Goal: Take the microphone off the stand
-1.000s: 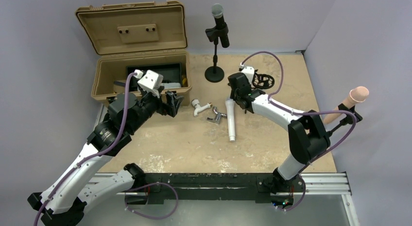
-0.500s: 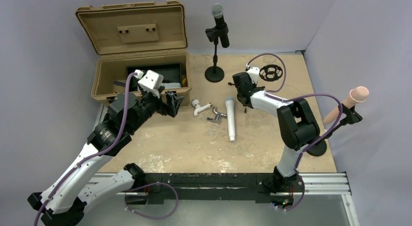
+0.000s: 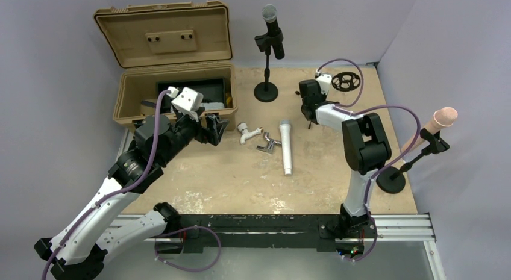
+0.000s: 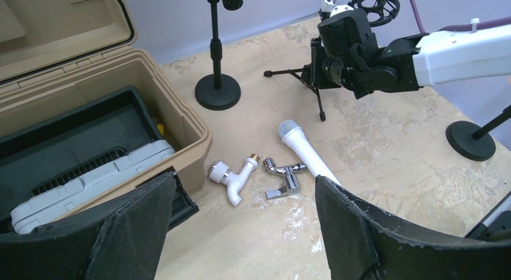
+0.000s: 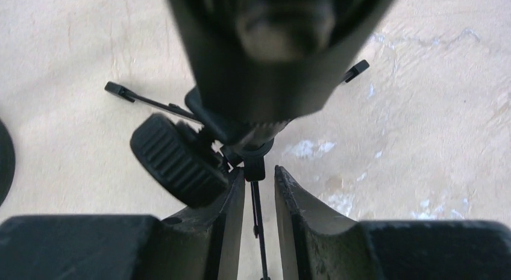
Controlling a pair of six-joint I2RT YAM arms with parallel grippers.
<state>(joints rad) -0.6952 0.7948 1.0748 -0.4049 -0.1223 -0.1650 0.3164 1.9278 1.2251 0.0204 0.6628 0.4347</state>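
In the middle of the table [image 3: 229, 177] lies the white microphone [image 3: 287, 149]. It is flat on its side and touches no stand, so that part of the job looks done. Toward the far right corner is the small tripod stand [image 5: 175, 162], which likely held it. The right gripper [image 5: 258, 177] is on that stand. Its fingers [image 5: 229, 232] are almost pressed together and seem to pinch a thin black part of it, maybe to get the stand out of the way. The left gripper [image 4: 244, 189] hangs over the left side with its fingers spread wide and nothing between them.

Just beside the white microphone lie a white tap [image 3: 247, 133] and a shiny metal tap [image 3: 267, 147]. A black microphone [image 3: 271, 27] sits in a stand at the far edge. A pink microphone [image 3: 445, 117] sits in another by the right edge. An open tan case [image 3: 126, 102] fills the far left corner. Nothing blocks the white microphone.
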